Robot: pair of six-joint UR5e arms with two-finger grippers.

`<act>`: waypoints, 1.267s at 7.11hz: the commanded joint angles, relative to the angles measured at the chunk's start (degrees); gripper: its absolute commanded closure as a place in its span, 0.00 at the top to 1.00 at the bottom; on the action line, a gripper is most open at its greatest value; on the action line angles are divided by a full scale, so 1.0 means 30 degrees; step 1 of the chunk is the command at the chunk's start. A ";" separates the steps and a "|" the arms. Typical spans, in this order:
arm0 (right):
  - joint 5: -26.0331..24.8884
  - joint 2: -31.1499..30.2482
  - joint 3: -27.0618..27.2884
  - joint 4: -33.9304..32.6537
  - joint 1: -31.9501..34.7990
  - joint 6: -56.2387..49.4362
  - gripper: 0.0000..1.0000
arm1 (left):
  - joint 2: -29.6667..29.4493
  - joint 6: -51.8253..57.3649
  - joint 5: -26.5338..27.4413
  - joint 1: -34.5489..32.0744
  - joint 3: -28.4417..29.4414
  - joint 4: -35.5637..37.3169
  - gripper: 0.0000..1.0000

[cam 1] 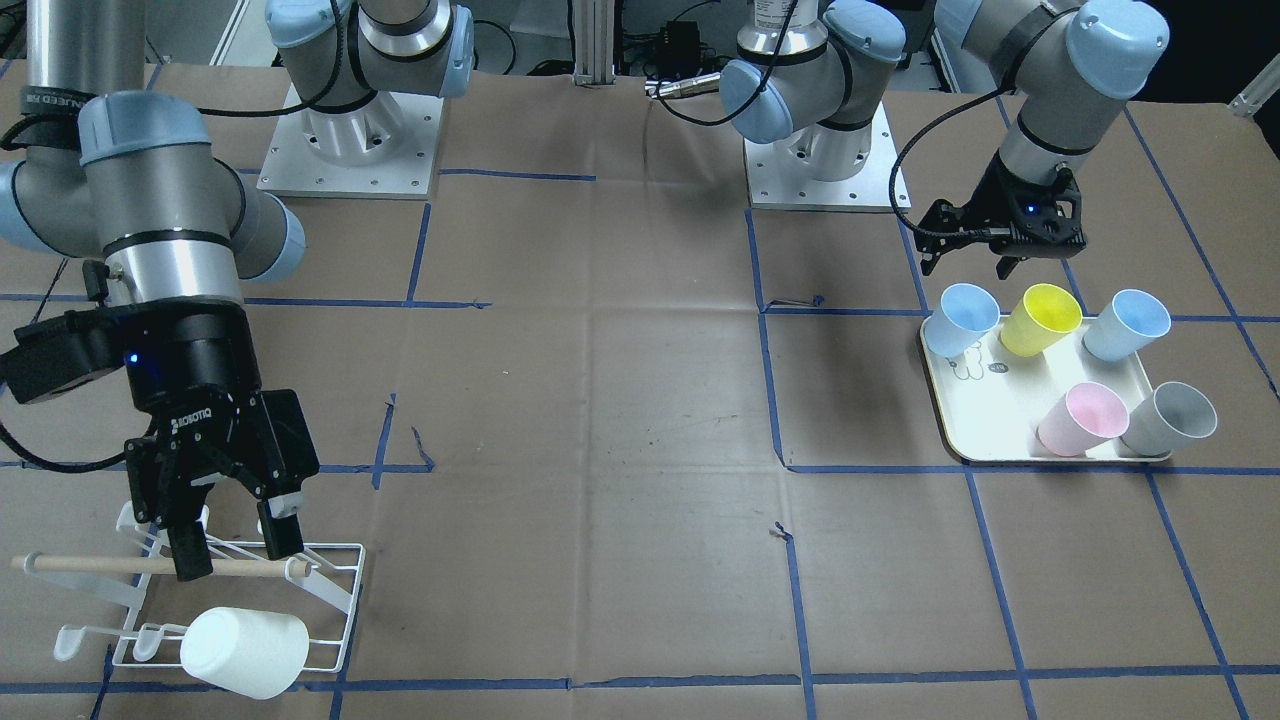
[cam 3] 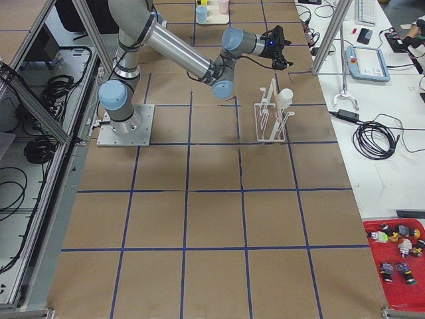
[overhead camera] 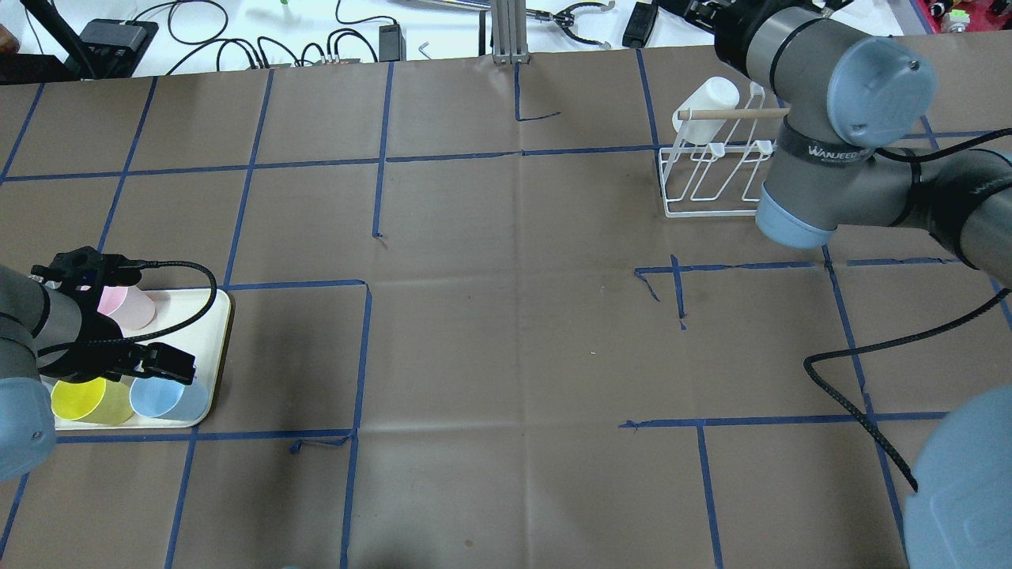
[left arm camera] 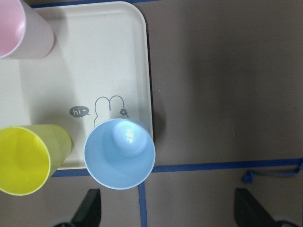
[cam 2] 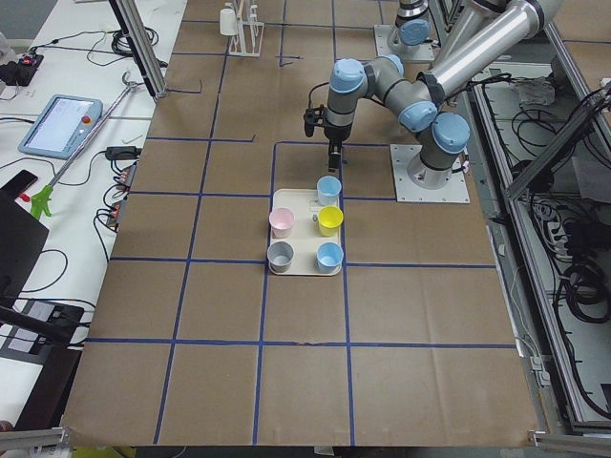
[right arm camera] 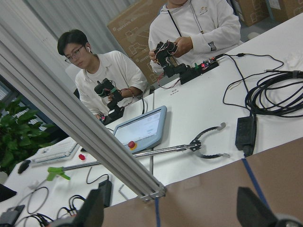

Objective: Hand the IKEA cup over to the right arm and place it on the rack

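Observation:
A white cup [cam 1: 245,650] sits upturned on a prong of the white wire rack [cam 1: 330,580], below its wooden dowel [cam 1: 90,565]. The cup [overhead camera: 706,100] also shows on the rack [overhead camera: 696,190] in the overhead view. My right gripper [cam 1: 235,545] is high above the table, open and empty, apart from the white cup. My left gripper [cam 1: 968,268] is open and empty above a light blue cup [cam 1: 962,318] at the corner of the cream tray [cam 1: 975,420]. In the left wrist view that cup [left arm camera: 120,161] stands just ahead of the open fingertips [left arm camera: 90,210].
The tray also holds a yellow cup [cam 1: 1040,318], a second light blue cup [cam 1: 1125,325], a pink cup [cam 1: 1082,418] and a grey cup [cam 1: 1168,418]. Blue tape lines cross the brown table. Two operators sit behind the far table edge in the right wrist view.

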 commanded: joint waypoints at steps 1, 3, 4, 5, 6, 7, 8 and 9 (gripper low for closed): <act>0.0054 -0.2095 0.1335 -0.0039 0.1101 0.7600 1.00 | -0.2034 0.0010 -0.0028 0.0014 -0.0663 0.2032 0.98; 0.0898 -0.3651 0.2569 -0.0331 0.1805 1.4689 1.00 | -0.2599 0.0039 0.0176 0.0043 -0.1190 0.2242 0.98; 0.0904 -0.3802 0.2747 -0.0390 0.2099 1.7190 1.00 | -0.2628 0.0069 0.0235 0.0043 -0.1338 0.2271 0.98; 0.0556 -0.3862 0.2807 0.0016 0.2247 1.7679 1.00 | -0.2629 0.0040 0.0265 0.0072 -0.1339 0.2272 0.96; 0.0552 -0.3920 0.3039 0.0020 0.2248 1.7683 1.00 | -0.2600 0.0011 0.0294 0.0073 -0.1310 0.2272 0.86; 0.0552 -0.3950 0.3361 0.0020 0.2277 1.7655 1.00 | -0.2628 0.0010 0.0295 0.0073 -0.1252 0.2301 0.63; 0.0552 -0.3950 0.3393 0.0020 0.2277 1.7683 1.00 | -0.2629 -0.0019 0.0759 0.0102 -0.1222 0.2301 0.34; 0.0552 -0.3863 0.3393 0.0049 0.2277 1.7684 1.00 | -0.2629 -0.0048 0.1140 0.0073 -0.1164 0.2301 0.11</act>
